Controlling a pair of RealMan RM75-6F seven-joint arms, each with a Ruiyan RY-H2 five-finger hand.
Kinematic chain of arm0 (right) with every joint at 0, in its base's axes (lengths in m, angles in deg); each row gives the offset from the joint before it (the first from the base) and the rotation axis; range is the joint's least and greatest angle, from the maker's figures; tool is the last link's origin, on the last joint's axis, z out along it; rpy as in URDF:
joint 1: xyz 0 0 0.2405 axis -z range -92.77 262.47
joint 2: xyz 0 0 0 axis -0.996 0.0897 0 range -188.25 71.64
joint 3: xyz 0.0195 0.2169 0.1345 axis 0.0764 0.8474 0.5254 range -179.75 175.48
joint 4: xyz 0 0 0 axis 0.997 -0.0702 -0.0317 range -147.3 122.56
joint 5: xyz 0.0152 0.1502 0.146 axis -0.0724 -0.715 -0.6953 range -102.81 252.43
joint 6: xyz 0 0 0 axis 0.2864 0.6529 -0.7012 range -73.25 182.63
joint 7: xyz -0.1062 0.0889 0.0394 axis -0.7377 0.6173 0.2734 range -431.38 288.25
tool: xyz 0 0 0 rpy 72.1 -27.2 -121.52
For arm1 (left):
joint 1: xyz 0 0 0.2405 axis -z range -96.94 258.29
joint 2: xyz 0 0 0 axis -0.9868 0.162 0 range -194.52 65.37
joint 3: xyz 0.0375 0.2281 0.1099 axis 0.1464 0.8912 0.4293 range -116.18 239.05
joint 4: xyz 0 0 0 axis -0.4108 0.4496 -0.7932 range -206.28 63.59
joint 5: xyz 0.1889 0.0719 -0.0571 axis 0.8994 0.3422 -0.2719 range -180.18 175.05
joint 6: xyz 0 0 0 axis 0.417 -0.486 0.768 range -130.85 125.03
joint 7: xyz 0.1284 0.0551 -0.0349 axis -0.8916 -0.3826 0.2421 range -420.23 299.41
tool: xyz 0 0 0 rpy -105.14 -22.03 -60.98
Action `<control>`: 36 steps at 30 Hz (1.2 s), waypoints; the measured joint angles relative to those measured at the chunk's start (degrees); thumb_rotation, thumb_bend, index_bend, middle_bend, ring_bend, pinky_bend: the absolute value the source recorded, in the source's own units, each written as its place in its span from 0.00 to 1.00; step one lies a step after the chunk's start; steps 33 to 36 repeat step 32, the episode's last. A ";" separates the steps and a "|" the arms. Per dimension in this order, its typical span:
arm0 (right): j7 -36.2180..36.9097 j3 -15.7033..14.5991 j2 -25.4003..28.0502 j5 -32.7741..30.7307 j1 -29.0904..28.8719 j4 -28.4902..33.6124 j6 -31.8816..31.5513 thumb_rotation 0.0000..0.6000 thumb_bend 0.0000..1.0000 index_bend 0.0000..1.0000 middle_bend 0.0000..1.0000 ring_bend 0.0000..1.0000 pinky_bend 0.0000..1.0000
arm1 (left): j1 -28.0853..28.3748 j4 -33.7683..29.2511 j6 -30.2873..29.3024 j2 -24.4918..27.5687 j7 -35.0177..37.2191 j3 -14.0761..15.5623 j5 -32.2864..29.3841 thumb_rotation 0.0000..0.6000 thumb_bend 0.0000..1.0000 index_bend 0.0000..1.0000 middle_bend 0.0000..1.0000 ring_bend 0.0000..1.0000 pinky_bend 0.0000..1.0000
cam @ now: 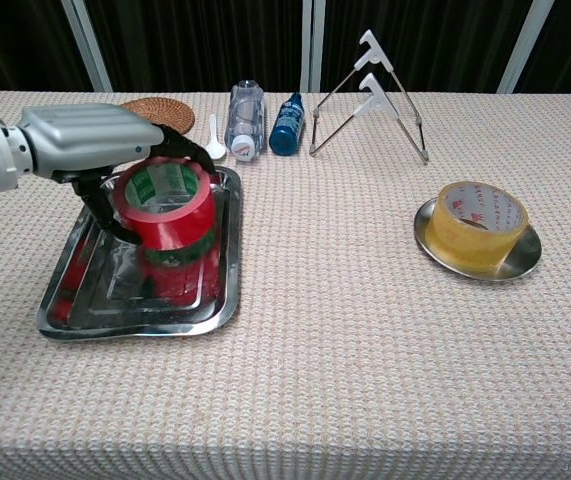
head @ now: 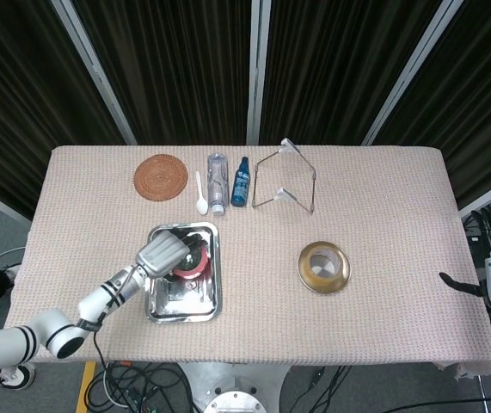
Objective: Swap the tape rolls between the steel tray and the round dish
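Observation:
My left hand grips the red tape roll and holds it in the air above the steel tray, whose floor mirrors the roll. The yellow tape roll sits in the round dish at the right. Only the white body and a dark tip of my right hand show at the right edge of the head view; its fingers cannot be made out.
Along the back of the table lie a woven coaster, a white spoon, a clear bottle, a blue bottle and a wire stand.

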 measured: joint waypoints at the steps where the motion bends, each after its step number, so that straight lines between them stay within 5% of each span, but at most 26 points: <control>1: -0.06 0.04 -0.03 0.03 0.01 0.04 -0.07 1.00 0.00 0.00 0.00 0.00 0.00 | -0.23 0.45 -0.35 -0.26 0.43 0.21 0.24 1.00 0.19 0.07 0.07 0.05 0.29; 7: -0.74 0.22 -0.52 0.61 0.15 0.19 -0.50 1.00 0.00 0.00 0.00 0.00 0.00 | -1.85 2.75 -3.10 -1.32 1.83 0.66 1.18 1.00 0.16 0.01 0.00 0.00 0.22; 16: -1.56 -0.76 -0.94 2.67 0.86 0.32 -1.28 1.00 0.00 0.00 0.00 0.00 0.00 | -6.58 -2.58 -8.63 2.47 -1.15 0.66 -1.01 1.00 0.16 0.01 0.01 0.00 0.21; 23: -4.74 -4.41 -3.23 9.69 3.70 -1.34 -6.59 1.00 0.00 0.00 0.00 0.00 0.00 | -17.09 -5.33 -24.64 3.52 -0.77 1.05 -2.55 1.00 0.15 0.04 0.03 0.00 0.19; 27: -5.26 -6.11 -6.61 12.24 5.98 -6.51 -10.63 1.00 0.00 0.00 0.00 0.00 0.00 | -27.95 -5.05 -37.21 3.72 -0.13 2.75 -3.10 1.00 0.15 0.04 0.05 0.00 0.19; 32: -5.02 -8.78 -10.38 13.58 8.59 -12.58 -11.60 1.00 0.00 0.00 0.00 0.00 0.00 | -35.85 -3.93 -43.86 4.17 1.28 4.98 -2.70 1.00 0.15 0.05 0.05 0.00 0.19; 36: -5.02 -8.78 -10.38 13.58 8.59 -12.58 -11.60 1.00 0.00 0.00 0.00 0.00 0.00 | -35.85 -3.93 -43.86 4.17 1.28 4.98 -2.70 1.00 0.15 0.05 0.05 0.00 0.19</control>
